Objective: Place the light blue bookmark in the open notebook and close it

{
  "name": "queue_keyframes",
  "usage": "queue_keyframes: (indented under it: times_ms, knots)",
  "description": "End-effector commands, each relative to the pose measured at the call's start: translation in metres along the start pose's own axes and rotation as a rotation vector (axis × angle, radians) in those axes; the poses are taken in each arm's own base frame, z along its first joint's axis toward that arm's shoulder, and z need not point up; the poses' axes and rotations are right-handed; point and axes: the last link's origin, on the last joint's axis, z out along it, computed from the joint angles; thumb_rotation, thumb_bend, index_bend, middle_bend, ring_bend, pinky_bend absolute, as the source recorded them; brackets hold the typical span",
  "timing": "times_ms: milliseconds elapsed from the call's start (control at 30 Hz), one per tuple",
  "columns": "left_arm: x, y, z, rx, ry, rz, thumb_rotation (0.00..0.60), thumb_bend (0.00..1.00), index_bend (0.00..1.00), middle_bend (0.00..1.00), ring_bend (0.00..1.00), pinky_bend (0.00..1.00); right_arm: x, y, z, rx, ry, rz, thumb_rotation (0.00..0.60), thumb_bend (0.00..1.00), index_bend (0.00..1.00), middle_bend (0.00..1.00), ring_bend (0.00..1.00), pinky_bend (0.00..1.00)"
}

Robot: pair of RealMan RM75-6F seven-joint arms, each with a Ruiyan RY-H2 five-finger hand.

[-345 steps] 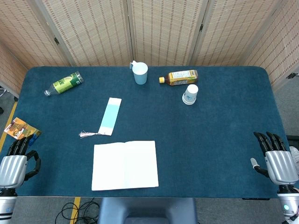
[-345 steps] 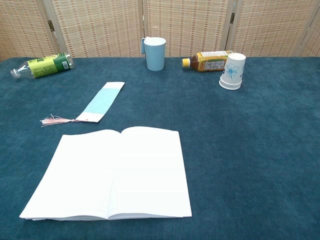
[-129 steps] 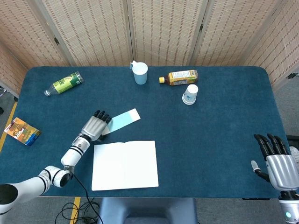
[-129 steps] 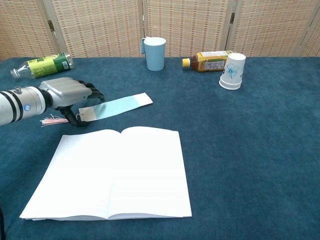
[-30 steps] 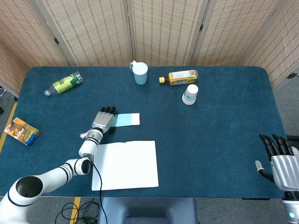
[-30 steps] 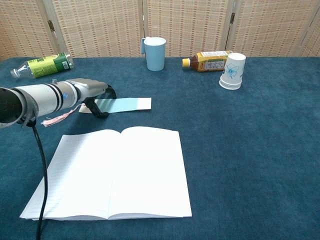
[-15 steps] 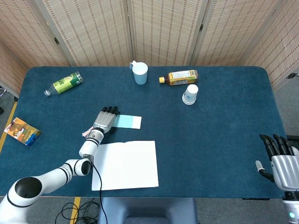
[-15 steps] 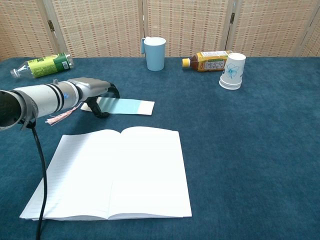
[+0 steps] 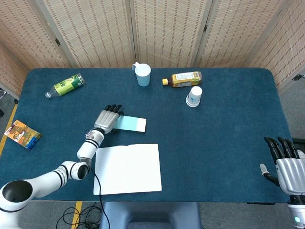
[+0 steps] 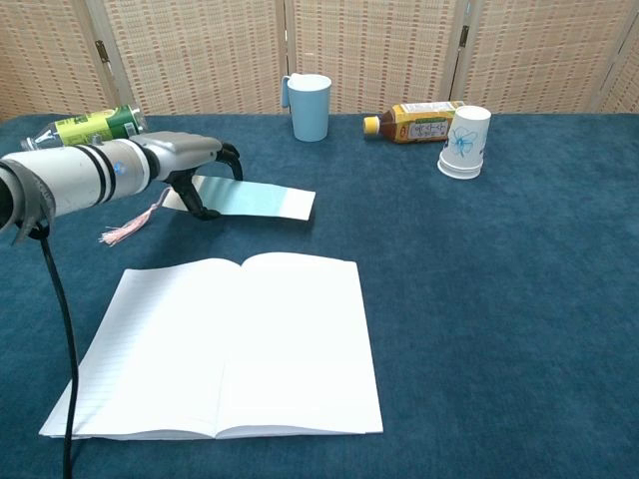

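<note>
Since a moment ago the bookmark has swung and lifted slightly, pinched at its tasselled end by the left hand just beyond the notebook. The notebook lies open on the tabletop, pages bare. By my judgement only the pickup is done; placing and closing remain. The right hand idles, released, fingers apart.

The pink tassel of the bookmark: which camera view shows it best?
The chest view: the pink tassel hangs clear below the left hand, which holds the bookmark. In the head view the hand hides most of it.
</note>
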Motion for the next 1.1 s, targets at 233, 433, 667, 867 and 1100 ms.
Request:
queue_keyframes:
  times_ms: [233, 433, 667, 867, 1100]
  knots:
    - [0.027, -0.002, -0.024, -0.117, 0.059, -0.018, 0.599, 0.34, 0.36, 0.07, 0.05, 0.11, 0.001, -0.001, 0.001, 0.007, 0.003, -0.002, 0.600, 0.29, 0.08, 0.16, 0.06, 0.10]
    - [0.035, 0.006, -0.047, -0.230, 0.067, 0.027, 0.599, 0.34, 0.36, 0.07, 0.05, 0.11, 0.000, -0.003, 0.002, 0.015, 0.000, 0.001, 0.600, 0.29, 0.08, 0.16, 0.06, 0.10]
    - [0.029, 0.029, -0.060, -0.338, 0.032, 0.083, 0.600, 0.34, 0.37, 0.07, 0.05, 0.11, -0.002, -0.002, 0.001, 0.010, -0.006, 0.006, 0.600, 0.29, 0.08, 0.16, 0.06, 0.10]
    - [0.022, 0.049, -0.064, -0.416, 0.002, 0.137, 0.600, 0.34, 0.37, 0.07, 0.05, 0.11, -0.002, 0.000, 0.000, -0.001, -0.005, 0.005, 0.600, 0.29, 0.08, 0.16, 0.06, 0.10]
    - [0.016, 0.069, -0.068, -0.502, -0.021, 0.215, 0.600, 0.34, 0.36, 0.07, 0.05, 0.11, -0.004, 0.001, 0.000, -0.004, -0.009, 0.009, 0.600, 0.29, 0.08, 0.16, 0.06, 0.10]
